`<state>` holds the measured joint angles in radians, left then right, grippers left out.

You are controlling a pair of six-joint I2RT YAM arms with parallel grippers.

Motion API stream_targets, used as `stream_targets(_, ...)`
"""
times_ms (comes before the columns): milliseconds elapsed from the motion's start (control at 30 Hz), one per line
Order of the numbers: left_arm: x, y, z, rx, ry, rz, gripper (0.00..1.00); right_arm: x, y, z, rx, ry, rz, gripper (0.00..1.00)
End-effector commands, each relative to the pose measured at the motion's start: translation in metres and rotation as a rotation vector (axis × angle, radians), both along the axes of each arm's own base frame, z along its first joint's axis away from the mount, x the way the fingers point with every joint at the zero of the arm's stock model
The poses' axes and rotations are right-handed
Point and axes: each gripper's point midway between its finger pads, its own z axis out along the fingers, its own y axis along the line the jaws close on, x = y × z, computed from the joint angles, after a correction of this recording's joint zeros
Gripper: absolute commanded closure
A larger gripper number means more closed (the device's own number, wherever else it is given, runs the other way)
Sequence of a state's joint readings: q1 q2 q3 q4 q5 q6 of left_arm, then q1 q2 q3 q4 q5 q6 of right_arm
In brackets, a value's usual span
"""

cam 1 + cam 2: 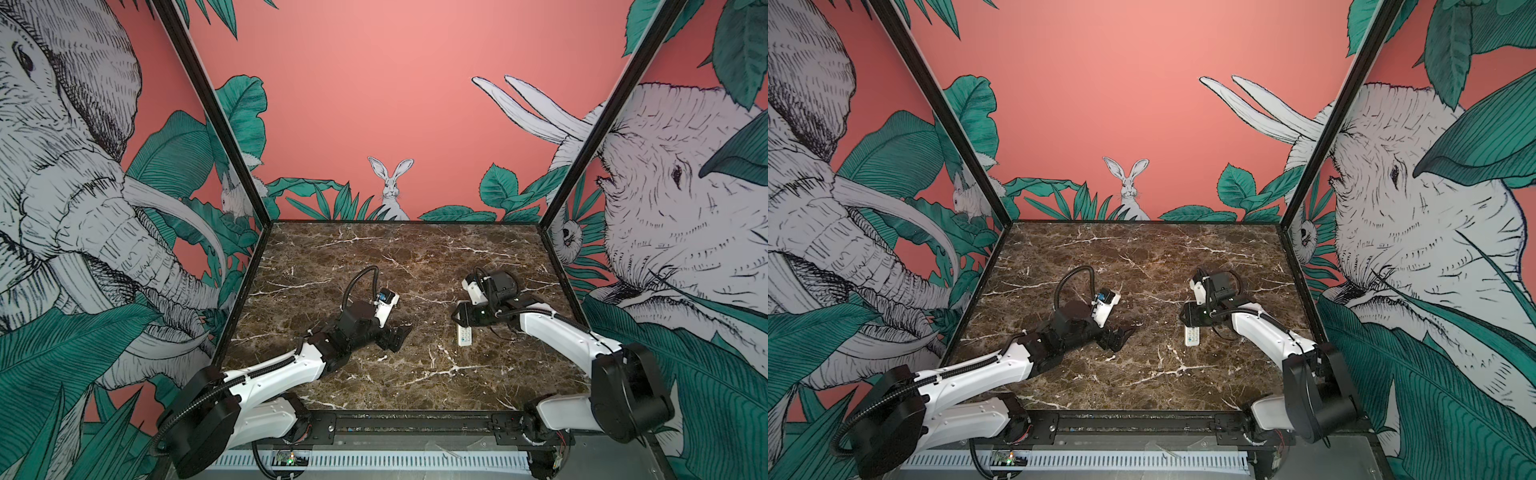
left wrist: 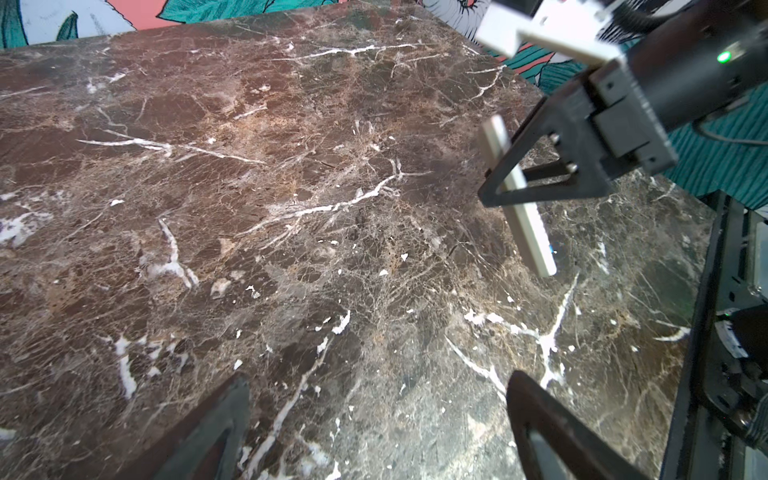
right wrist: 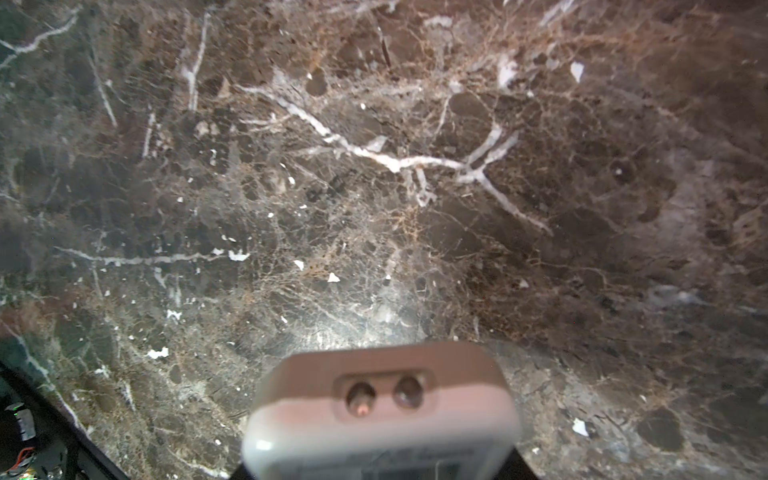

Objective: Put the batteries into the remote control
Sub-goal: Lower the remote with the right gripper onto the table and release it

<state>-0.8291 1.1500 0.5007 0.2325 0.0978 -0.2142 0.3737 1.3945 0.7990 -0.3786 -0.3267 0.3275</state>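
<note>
We see the left tool (image 1: 398, 335) standing wide with nothing in it, low over the marble surface (image 1: 374, 257), a little left of the middle in both top views. Right of the middle, the right tool (image 1: 459, 319) is closed on the remote control (image 1: 465, 335) near one end. The white handset sticks out toward the lower edge of the frame, with its buttons facing up.

No lettering is legible, even on the remote control (image 1: 465, 335).
</note>
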Motion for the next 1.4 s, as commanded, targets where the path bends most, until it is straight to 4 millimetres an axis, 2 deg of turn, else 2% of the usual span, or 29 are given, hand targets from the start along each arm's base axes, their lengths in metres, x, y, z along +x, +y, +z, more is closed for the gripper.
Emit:
stream_targets(0, -0.004, 0.0, -0.004, -0.001, -0.017, -0.021, 0.04, 0.01, -0.001, -0.005, -0.033, -0.022, -0.013, 0.94)
stream_targets(367, -0.005, 0.004, -0.015, 0.032, -0.011, -0.02, 0.04, 0.009, -0.006, -0.044, -0.059, 0.033, -0.055, 0.91)
stream_targets(600, -0.004, 0.002, -0.017, 0.029, -0.004, -0.019, 0.04, 0.009, -0.005, -0.047, -0.045, 0.035, -0.069, 0.77)
stream_targets(867, -0.001, -0.003, -0.011, 0.021, 0.002, -0.023, 0.04, 0.012, -0.001, -0.026, 0.002, -0.025, -0.078, 0.56)
stream_targets(1000, 0.001, -0.007, -0.006, -0.002, 0.018, -0.017, 0.02, 0.015, 0.0, -0.009, 0.024, -0.075, -0.072, 0.4)
stream_targets(1133, 0.004, -0.01, -0.004, 0.0, 0.042, -0.005, 0.01, 0.015, 0.0, 0.003, 0.029, -0.109, -0.059, 0.28)
stream_targets(1267, 0.01, -0.013, 0.002, 0.015, 0.058, 0.014, 0.0, 0.014, -0.001, 0.019, 0.034, -0.152, -0.046, 0.24)
stream_targets(1367, 0.017, -0.007, 0.01, 0.04, 0.038, 0.058, 0.0, 0.01, -0.006, 0.033, 0.02, -0.196, -0.039, 0.2)
